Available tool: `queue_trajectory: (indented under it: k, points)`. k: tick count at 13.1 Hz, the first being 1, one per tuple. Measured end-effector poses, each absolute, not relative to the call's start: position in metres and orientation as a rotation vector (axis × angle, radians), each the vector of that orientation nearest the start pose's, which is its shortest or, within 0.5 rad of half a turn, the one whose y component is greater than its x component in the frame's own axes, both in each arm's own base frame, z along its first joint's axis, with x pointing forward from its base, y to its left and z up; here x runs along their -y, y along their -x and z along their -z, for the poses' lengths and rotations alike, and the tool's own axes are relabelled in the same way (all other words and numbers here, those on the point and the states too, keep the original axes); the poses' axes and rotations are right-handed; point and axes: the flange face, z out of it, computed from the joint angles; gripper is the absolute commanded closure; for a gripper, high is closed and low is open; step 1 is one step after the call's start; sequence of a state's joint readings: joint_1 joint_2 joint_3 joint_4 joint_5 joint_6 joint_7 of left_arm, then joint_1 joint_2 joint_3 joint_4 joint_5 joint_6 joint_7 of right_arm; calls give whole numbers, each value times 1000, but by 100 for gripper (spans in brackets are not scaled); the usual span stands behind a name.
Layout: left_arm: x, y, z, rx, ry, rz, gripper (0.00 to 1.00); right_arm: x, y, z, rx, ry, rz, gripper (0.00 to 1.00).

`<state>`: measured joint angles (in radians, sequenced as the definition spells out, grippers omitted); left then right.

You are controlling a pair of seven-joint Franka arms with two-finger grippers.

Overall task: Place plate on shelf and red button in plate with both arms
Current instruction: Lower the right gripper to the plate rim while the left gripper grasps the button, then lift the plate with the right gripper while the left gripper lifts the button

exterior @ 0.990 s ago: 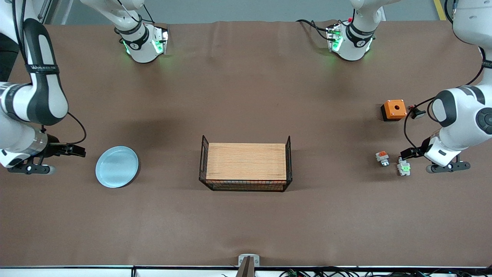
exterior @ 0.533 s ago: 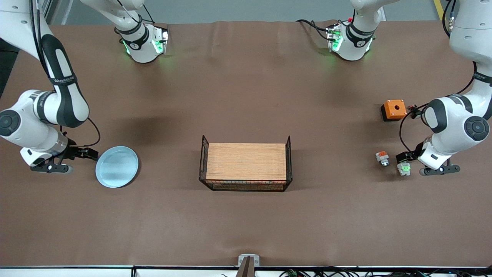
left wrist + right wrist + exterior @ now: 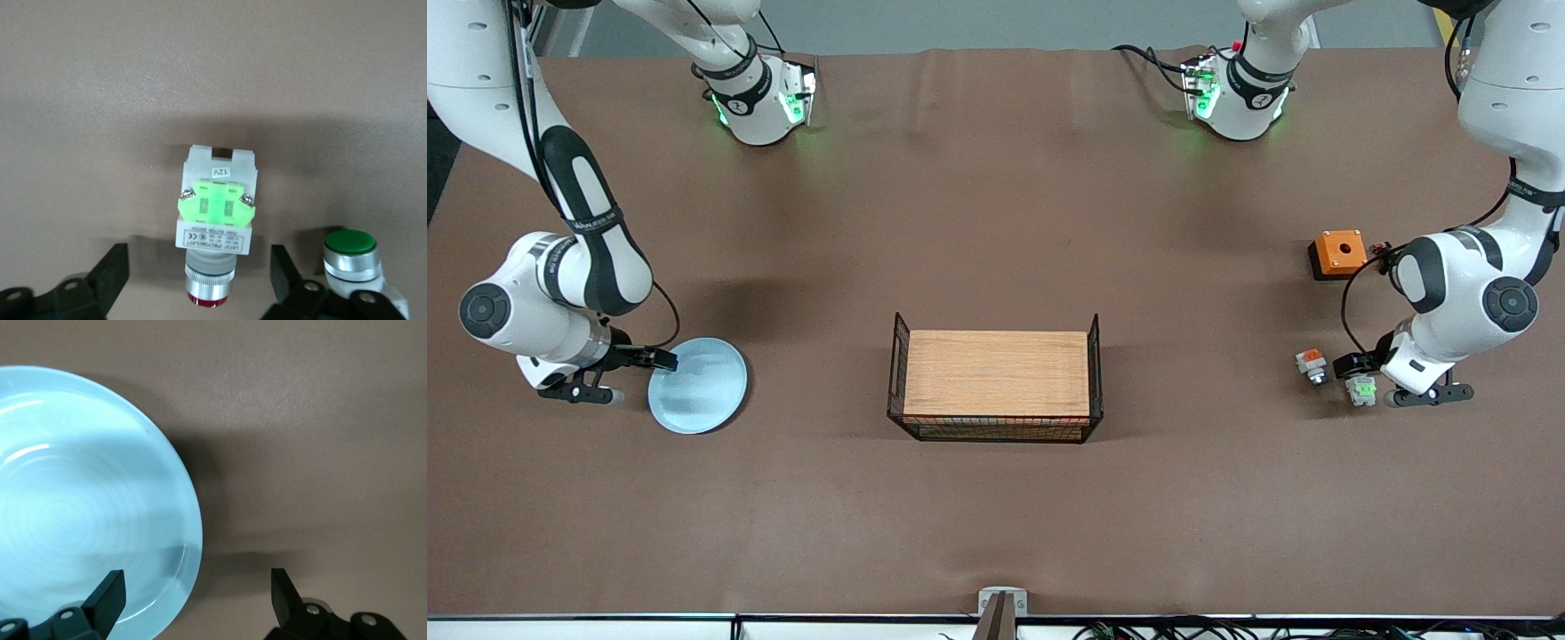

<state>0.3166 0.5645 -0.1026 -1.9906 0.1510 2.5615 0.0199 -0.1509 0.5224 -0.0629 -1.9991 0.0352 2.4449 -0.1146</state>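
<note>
Right gripper [image 3: 192, 597] jaws spread, straddling rim of round pale blue plate [image 3: 698, 385] toward right arm's end from wooden board [image 3: 996, 372], left gripper [image 3: 199, 273] jaws spread around white green-tabbed red button [image 3: 215, 220] toward left arm's end.

The right wrist view cuts off part of the plate [image 3: 80, 507]. In the left wrist view, the neighbouring green-capped module [image 3: 351, 257] runs past the frame edge.

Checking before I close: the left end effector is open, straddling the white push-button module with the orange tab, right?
Not quite. The left wrist view shows the open left end effector straddling the white push-button module with the bright green tab; the orange-tabbed module lies beside it.
</note>
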Motion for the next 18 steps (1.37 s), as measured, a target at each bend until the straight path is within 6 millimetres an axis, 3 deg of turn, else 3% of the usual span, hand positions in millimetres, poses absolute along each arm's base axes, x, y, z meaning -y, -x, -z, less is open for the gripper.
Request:
queue_trajectory:
  k: [4, 5, 7, 8, 11, 13, 18]
  points:
    - [-129, -597, -178, 131, 3108, 19, 39, 127, -586, -182, -228, 3109, -123, 45]
    - [-128, -598, -179, 131, 3108, 25, 53, 127, -586, -181, -243, 3100, -123, 52]
    - [-127, -600, -181, 127, 3108, 33, 91, 127, -586, -179, -254, 3093, -125, 64]
    - [-126, -601, -181, 124, 3109, 37, 99, 127, -586, -178, -256, 3091, -127, 72]
    - [-121, -609, -191, 109, 3110, 74, 100, 126, -588, -178, -255, 3090, -126, 97]
    - [-115, -616, -214, 94, 3108, 95, 100, 125, -589, -179, -250, 3086, -117, 98]
    - [-57, -620, -316, 58, 3106, 66, 100, 123, -595, -188, -264, 3061, -91, 98]
